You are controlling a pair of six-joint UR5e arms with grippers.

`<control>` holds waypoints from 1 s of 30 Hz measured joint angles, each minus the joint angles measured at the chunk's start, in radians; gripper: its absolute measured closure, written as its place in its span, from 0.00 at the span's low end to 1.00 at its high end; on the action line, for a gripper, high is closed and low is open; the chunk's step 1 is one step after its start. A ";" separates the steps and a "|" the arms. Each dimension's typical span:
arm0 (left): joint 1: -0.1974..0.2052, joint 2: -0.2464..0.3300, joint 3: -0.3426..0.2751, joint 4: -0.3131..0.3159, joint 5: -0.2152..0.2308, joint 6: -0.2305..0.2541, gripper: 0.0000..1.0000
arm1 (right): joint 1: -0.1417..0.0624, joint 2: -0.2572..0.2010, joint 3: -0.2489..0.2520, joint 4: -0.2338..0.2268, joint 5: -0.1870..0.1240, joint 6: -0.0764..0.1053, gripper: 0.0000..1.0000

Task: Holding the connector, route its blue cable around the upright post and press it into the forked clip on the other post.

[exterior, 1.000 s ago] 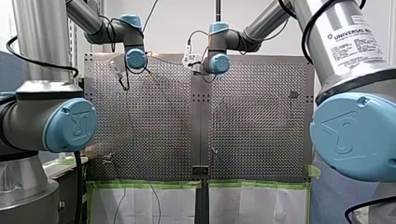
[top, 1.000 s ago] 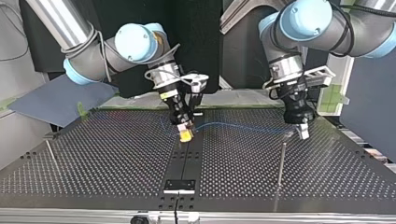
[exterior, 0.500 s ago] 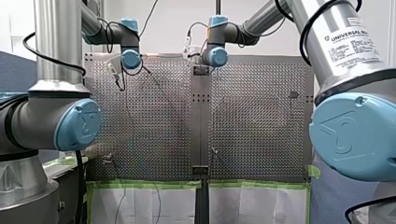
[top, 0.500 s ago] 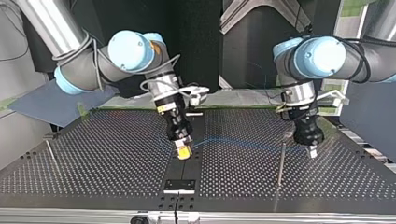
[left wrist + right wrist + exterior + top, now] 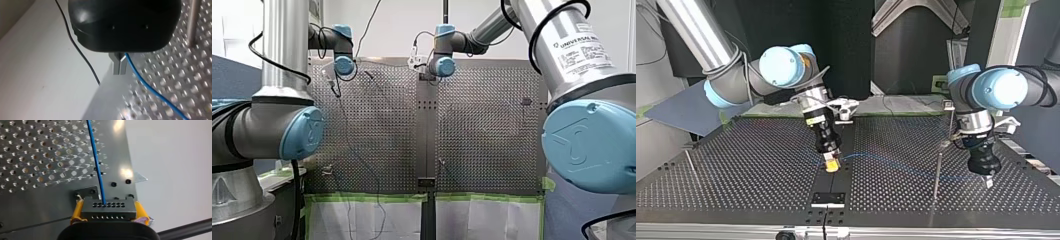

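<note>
Left gripper, closed on the cable, has swung past the post toward the top view's near right. Right gripper keeps clamping the connector mid-surface. Wrap looks started, clip not yet reached.

The front camera sat behind and above the arms, between their shoulders, looking out over the perforated table from far enough back to take in its full width. The top camera stood across the table, high above its surface, facing the arms. Those two shared the whole tabletop from opposite ends. Each wrist camera hung close over the table, looking along its own gripper: the left gripper at the table's edge, the right gripper over its unperforated middle strip, the connector large in the foreground. Both wrist views and the top view caught the blue cable.
</note>
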 joint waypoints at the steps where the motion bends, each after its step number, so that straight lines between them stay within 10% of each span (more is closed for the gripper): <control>1: 0.011 -0.010 0.003 0.000 0.011 -0.002 1.00 | 0.000 0.005 -0.002 0.000 0.000 0.000 1.00; 15: 0.130 -0.097 0.008 0.002 0.138 0.004 1.00 | -0.004 0.057 -0.014 -0.006 0.008 -0.001 1.00; 30: 0.110 -0.140 0.007 0.000 0.231 -0.006 0.95 | -0.025 0.088 -0.014 0.000 0.028 -0.009 1.00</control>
